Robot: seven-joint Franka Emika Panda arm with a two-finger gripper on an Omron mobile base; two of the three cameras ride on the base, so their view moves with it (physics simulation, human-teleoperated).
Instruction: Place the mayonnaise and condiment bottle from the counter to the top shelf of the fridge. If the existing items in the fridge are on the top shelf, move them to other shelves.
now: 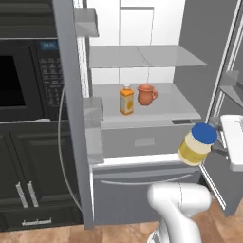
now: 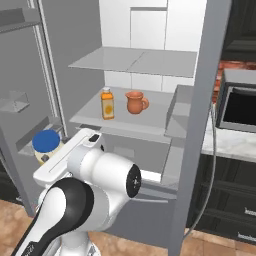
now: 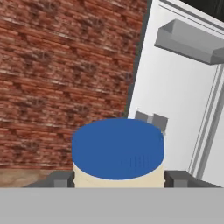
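gripper (image 3: 118, 179) clamped on the mayonnaise jar (image 1: 196, 144), carried tilted low in front of the open fridge (image 1: 142, 95). top shelf (image 1: 142, 56) sits well above and beyond it; orange bottle (image 1: 126, 99) and jug (image 1: 146, 94) one shelf lower. risk: jar clipping a shelf edge going up.

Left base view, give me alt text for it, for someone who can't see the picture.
The gripper holds the blue-lidded mayonnaise tilted in front of the open fridge. Inside, an orange bottle and a terracotta jug stand side by side on the middle shelf; the top shelf above is bare.
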